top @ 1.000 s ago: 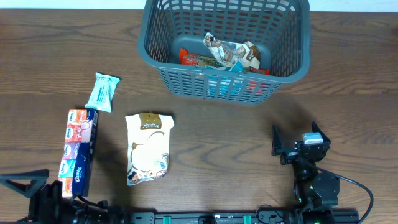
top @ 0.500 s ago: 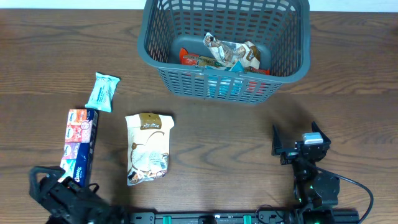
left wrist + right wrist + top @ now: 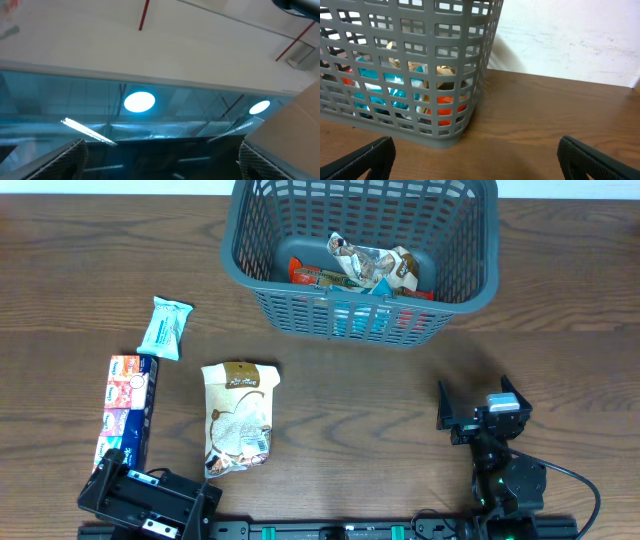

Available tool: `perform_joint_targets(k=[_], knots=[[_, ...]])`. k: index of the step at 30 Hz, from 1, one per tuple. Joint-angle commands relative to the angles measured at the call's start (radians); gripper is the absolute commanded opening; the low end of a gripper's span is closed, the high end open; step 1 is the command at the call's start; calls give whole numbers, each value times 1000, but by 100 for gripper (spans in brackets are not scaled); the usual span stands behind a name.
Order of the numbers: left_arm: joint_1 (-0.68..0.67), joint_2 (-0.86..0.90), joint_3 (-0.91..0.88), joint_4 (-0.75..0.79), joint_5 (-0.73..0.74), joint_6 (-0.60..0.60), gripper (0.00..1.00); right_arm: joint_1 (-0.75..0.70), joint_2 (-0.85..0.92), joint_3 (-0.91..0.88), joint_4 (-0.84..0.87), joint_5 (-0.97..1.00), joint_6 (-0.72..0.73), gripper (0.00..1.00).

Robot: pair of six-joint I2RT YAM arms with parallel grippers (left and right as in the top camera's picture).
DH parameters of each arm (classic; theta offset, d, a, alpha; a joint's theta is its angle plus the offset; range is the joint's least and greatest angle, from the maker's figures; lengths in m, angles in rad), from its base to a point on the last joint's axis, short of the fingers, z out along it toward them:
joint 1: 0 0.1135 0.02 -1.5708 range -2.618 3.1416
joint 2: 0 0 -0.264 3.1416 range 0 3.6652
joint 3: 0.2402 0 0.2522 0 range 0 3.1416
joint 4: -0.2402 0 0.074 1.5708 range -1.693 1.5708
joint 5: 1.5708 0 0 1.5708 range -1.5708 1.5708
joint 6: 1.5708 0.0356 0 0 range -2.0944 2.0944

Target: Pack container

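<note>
table (image 3: 400,380), left side: tissue multipack (image 3: 125,420), teal pack (image 3: 165,328), cream snack bag (image 3: 238,420); the bag lies btw left arm (image 3: 150,498) & container (image 3: 300,310). container sits top centre w/ snack packs (image 3: 365,268) inside. left gripper (image 3: 160,160) tipped up at ceiling (image 3: 150,50), fingers wide apart, empty. right gripper (image 3: 475,155) faces container, fingers spread wide, empty. vs 0.5 s ago we see left arm folded lower & shifted right; right arm (image 3: 505,475) same.

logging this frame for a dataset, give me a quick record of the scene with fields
container: dark grey slotted basket, upright, far side of table
inside container: several snack packs
loose on table, left side: teal pack, cream bag, tissue multipack
left gripper: open, empty
right gripper: open, empty, facing the container
packing: not finished, three items outside
</note>
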Motion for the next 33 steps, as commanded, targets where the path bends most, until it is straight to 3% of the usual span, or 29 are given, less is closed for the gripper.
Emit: perform_joint_targets(k=[1, 33], knots=[[2, -13, -2, 12, 33, 35, 95, -5, -5, -2, -4, 0, -10, 99], [2, -13, -2, 62, 14, 7, 95, -5, -5, -2, -4, 0, -10, 99]])
